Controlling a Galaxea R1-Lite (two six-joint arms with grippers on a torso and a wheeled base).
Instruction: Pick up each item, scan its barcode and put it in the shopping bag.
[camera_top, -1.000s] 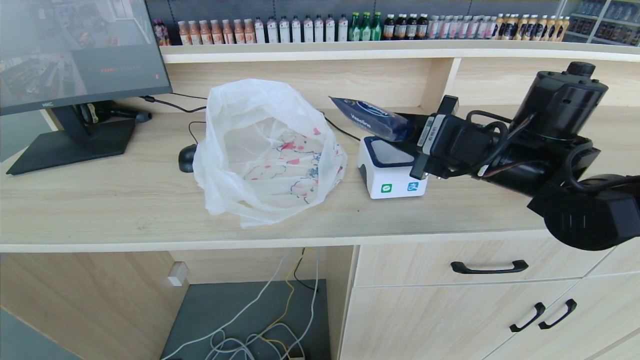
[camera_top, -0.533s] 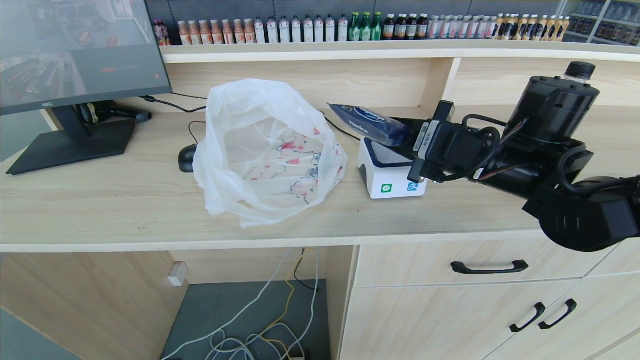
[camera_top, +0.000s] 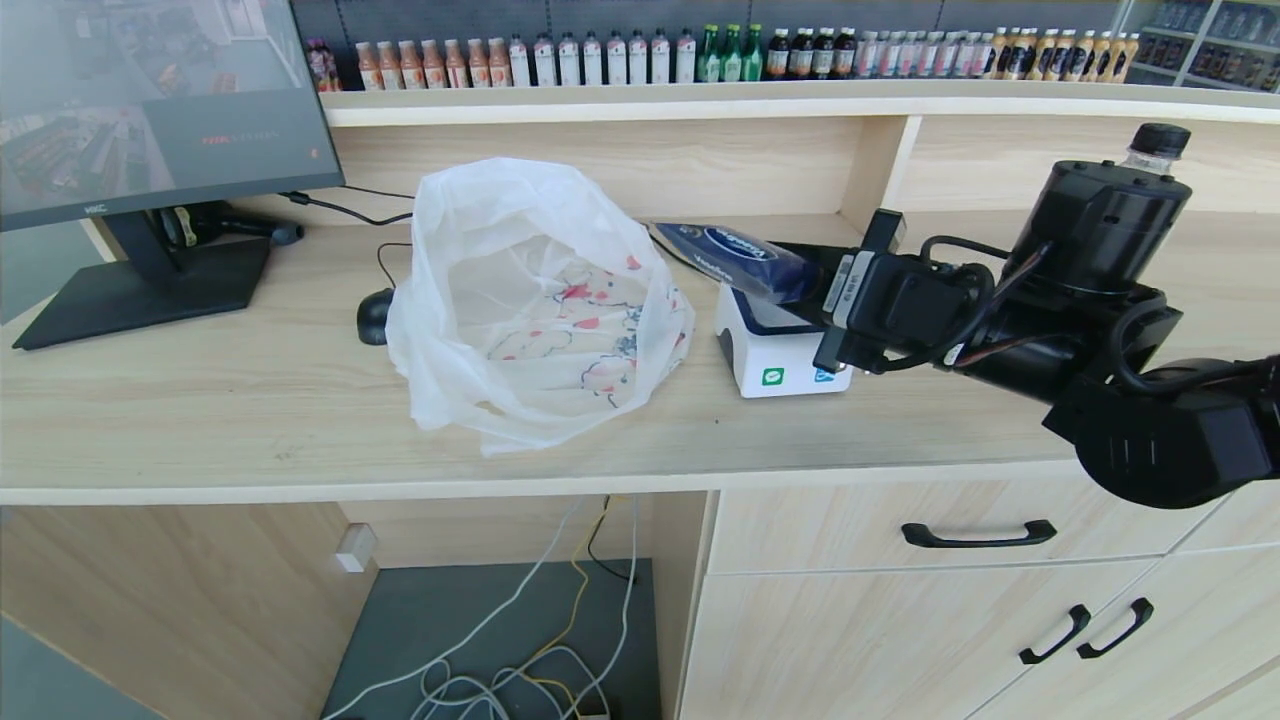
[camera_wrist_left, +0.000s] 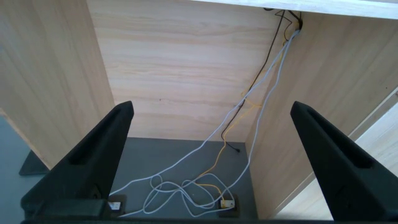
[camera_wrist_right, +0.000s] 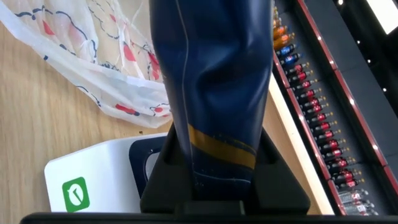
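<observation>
My right gripper (camera_top: 808, 268) is shut on a dark blue pouch (camera_top: 735, 260), held flat just above the white scanner box (camera_top: 775, 352) on the counter. In the right wrist view the blue pouch (camera_wrist_right: 211, 87) runs out from between the fingers (camera_wrist_right: 163, 169), over the scanner (camera_wrist_right: 106, 180), with the bag's printed plastic (camera_wrist_right: 106, 68) beyond it. The white shopping bag (camera_top: 535, 300) stands open on the counter just left of the scanner. My left gripper (camera_wrist_left: 211, 155) is open below the counter, its fingers (camera_wrist_left: 93, 155) wide apart over floor cables.
A monitor (camera_top: 150, 110) on a black stand and a mouse (camera_top: 374, 316) sit left of the bag. A clear bottle with a black cap (camera_top: 1155, 145) stands behind my right arm. Drawers (camera_top: 975, 535) lie under the counter. A shelf of bottles (camera_top: 720, 55) lines the back.
My right gripper has lowered the blue pouch slightly over the scanner. The left gripper was already open and has not moved.
</observation>
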